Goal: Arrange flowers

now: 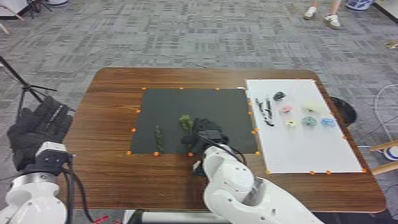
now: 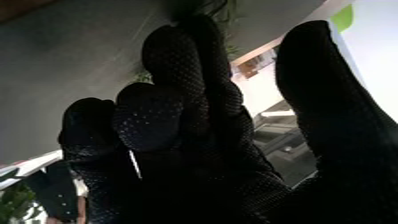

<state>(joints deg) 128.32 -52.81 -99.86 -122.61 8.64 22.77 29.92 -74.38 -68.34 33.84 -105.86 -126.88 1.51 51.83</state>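
Black glove over the dark mat: it's the right hand, thumb wide of loosely extended fingers, leafy sprig right beside it, slim green stem farther left! Pink flower, yellow flower, blue flower on the white sheet, and the left hand beyond the table's left edge, fingers partly curled

Left of the brown table, a black tripod; right of the table, a black bin and wooden legs; beyond the table, grey carpet and a blue-and-white pot.
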